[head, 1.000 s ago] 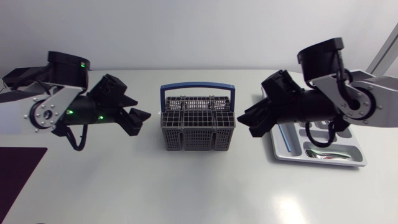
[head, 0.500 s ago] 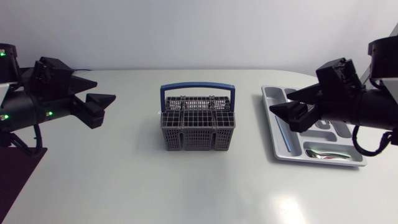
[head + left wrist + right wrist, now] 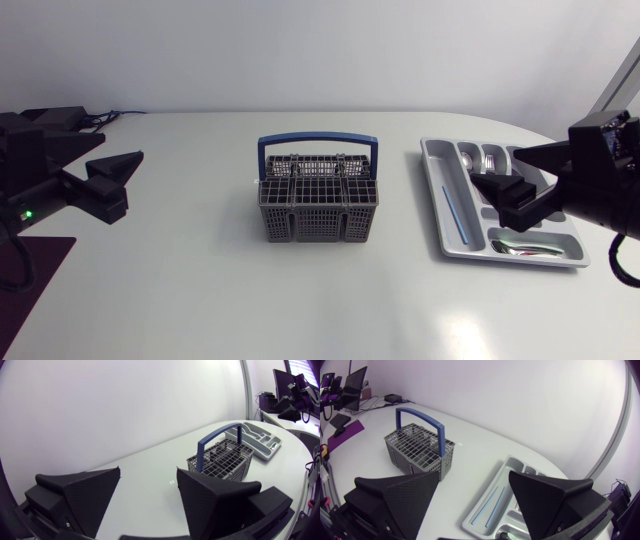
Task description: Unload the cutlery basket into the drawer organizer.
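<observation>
Honestly, probably getting close to done. Seeing the grey mesh plastic cutlery basket [image 3: 318,205] with blue handle sitting mid-table, contents unreadable. Spotting a metal spoon [image 3: 525,247] and thin blue sticks [image 3: 456,210] lying in the pale grey plastic drawer organizer [image 3: 433,165] by the table's right edge. Holding left gripper [image 3: 148,470] and right gripper [image 3: 474,474] spread wide, gripping nothing.

A white tabletop [image 3: 200,300], its far right corner rounded, stands against a plain pale wall [image 3: 320,50] — evenly lit, with a soft glare near the front. A dark purple mat [image 3: 28,275] lies at its front left.
</observation>
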{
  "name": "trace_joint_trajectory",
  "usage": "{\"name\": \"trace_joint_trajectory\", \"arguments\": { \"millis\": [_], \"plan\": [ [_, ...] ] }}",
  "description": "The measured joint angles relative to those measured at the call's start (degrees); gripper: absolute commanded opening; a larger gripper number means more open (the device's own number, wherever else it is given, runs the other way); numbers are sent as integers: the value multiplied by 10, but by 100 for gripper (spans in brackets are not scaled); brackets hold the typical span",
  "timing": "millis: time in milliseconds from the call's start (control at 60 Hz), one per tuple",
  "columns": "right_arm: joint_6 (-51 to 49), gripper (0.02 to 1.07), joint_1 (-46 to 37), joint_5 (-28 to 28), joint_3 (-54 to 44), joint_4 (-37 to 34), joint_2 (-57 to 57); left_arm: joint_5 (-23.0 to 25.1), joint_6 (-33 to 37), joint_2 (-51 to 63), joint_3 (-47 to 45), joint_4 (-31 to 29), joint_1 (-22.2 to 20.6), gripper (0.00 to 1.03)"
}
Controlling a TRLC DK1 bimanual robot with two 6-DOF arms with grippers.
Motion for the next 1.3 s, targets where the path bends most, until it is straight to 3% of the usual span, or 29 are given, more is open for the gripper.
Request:
{"name": "trace_joint_trajectory", "arguments": {
  "millis": [350,517,717,1300],
  "plan": [
    [19,103,-7,79,-40,6,-129,0,-30,-54,-37,3,25,99],
    [61,103,-9,132,-74,45,-164,0,-47,-82,-52,4,25,99],
    [77,103,-15,134,-104,53,-196,-5,-65,-125,-78,5,21,99],
    [139,103,-14,150,-253,110,-336,-115,-134,-295,-214,9,-12,99]
  ]
}}
